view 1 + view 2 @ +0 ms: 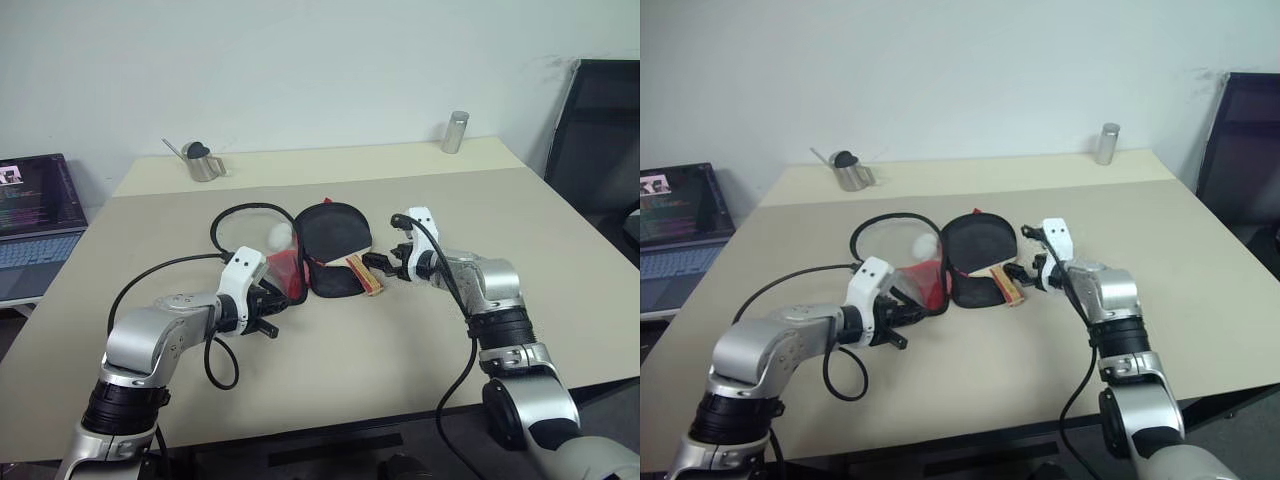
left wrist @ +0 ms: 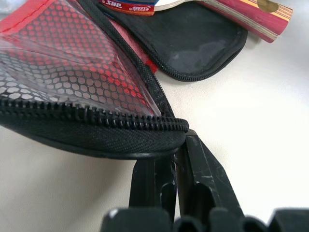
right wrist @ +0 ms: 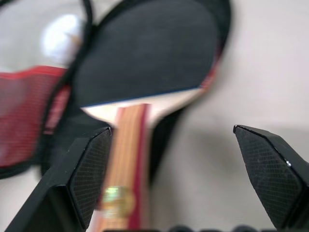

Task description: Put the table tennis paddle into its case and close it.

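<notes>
The case [image 1: 287, 272] lies open in the middle of the table, its red mesh-pocket flap on the left and its black half [image 1: 335, 282] on the right. The table tennis paddle [image 1: 335, 232] rests on the black half, black face up. Its striped wooden handle [image 1: 365, 274] sticks out over the case's near right edge. My left gripper [image 1: 284, 298] is shut on the flap's zipper edge [image 2: 96, 126]. My right gripper [image 1: 384, 258] hangs open just right of the handle; in its wrist view the handle [image 3: 126, 159] lies close to one finger [image 3: 89, 174].
A white ball [image 1: 278, 235] lies just behind the flap's red mesh. At the table's far edge stand a metal watering can [image 1: 203, 160] and a metal cylinder [image 1: 455, 131]. A laptop [image 1: 35, 210] sits off to the left and a black chair [image 1: 600, 130] to the right.
</notes>
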Tool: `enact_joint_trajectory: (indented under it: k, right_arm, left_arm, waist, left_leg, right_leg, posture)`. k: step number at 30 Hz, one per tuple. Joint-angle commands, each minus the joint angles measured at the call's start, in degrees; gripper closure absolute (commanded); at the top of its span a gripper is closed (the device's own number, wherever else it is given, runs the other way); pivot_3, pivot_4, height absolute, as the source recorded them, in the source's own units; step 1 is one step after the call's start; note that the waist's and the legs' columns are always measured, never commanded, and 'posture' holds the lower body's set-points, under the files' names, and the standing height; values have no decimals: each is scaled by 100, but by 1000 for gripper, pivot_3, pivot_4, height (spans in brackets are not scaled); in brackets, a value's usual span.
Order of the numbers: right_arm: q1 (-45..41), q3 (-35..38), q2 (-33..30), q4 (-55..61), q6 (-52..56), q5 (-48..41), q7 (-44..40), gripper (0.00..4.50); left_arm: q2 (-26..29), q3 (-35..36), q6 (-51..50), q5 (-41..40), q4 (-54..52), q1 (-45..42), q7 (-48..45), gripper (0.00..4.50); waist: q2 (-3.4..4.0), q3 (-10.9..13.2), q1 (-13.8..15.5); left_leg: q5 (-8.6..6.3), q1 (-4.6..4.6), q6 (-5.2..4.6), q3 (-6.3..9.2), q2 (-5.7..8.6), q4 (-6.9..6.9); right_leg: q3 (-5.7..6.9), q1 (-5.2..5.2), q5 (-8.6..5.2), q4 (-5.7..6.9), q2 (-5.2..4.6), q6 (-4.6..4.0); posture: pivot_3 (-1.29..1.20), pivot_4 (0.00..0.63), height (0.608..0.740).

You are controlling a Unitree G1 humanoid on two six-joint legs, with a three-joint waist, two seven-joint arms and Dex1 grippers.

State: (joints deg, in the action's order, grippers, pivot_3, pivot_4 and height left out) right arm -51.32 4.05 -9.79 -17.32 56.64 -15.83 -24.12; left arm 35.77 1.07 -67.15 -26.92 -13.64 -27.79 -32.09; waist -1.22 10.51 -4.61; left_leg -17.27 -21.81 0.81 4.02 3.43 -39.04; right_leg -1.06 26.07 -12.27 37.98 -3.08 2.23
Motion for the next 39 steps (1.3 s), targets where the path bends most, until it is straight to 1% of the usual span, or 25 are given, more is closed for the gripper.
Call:
enact_joint_trajectory:
  k: [1,2,5,8,13,18,23,30,34,35,39]
  right_arm:
    - [-128,-14,131,447,143,-193,52,0]
    - [-114,-52,148,458,126,-181,82,0]
    - [-5,-314,266,333,-157,44,264,0]
    - [46,-625,222,186,-520,335,362,0]
    - [44,-776,261,-44,-818,473,365,0]
    - [22,-860,312,-153,-908,566,359,0]
    - [79,-1055,436,-205,-957,708,388,0]
    - [138,-1336,526,-431,-1089,1036,533,0]
    - [89,-1235,536,-655,-1193,1119,663,897]
    - [70,-1215,530,-685,-1215,1119,665,1338]
    - [-6,-1151,491,-727,-1272,1102,674,2652]
  left_arm:
    - [-3,-57,20,98,109,-66,92,4477]
    - [-12,-49,36,102,132,-81,97,4477]
    - [-26,42,70,35,127,-114,62,3730]
    - [99,90,52,-41,35,-100,-58,2685]
    - [531,-49,312,5,-172,102,-373,2685]
    - [727,266,414,-75,-151,159,-460,2685]
    - [800,393,501,14,26,143,-368,2685]
    - [742,385,430,-65,-123,175,-311,2685]
    - [734,385,432,-72,-127,167,-294,2657]
    - [734,382,434,-72,-125,164,-292,2657]
    - [729,370,454,-55,-78,134,-272,2657]
  waist:
    - [0,-1,11]
    - [-1,-2,19]
    - [-1,-3,42]
    - [-1,-3,50]
    - [-1,-3,46]
    - [-2,-3,66]
    - [-2,-3,69]
    - [-5,-5,92]
    - [-6,-6,92]
    - [-7,-6,92]
    - [-8,-7,92]
  left_leg:
    - [0,0,0,1,0,0]
    - [0,1,0,1,0,0]
    - [0,1,0,2,1,0]
    - [1,1,0,3,0,0]
    - [1,0,1,3,0,0]
    - [1,0,0,4,0,0]
    - [1,0,0,5,0,0]
    - [1,0,0,6,1,0]
    - [1,1,0,6,0,0]
    - [1,1,0,6,0,0]
    - [1,1,1,6,0,0]
  right_leg:
    - [1,0,0,1,0,0]
    - [1,-1,0,2,0,0]
    - [2,-1,2,3,0,-3]
    - [2,0,2,4,0,-4]
    - [2,1,2,2,0,-4]
    - [2,0,2,0,0,-4]
    - [3,0,2,0,0,-4]
    - [4,0,2,-1,0,-4]
    - [4,0,2,0,0,-4]
    - [4,0,2,0,0,-4]
    - [5,0,3,1,0,-5]
  posture:
    - [0,150,740]
    - [0,150,740]
    - [0,150,740]
    - [0,150,740]
    - [0,150,740]
    - [0,150,740]
    - [0,150,740]
    - [0,150,740]
    - [0,150,740]
    - [0,150,740]
    - [0,150,740]
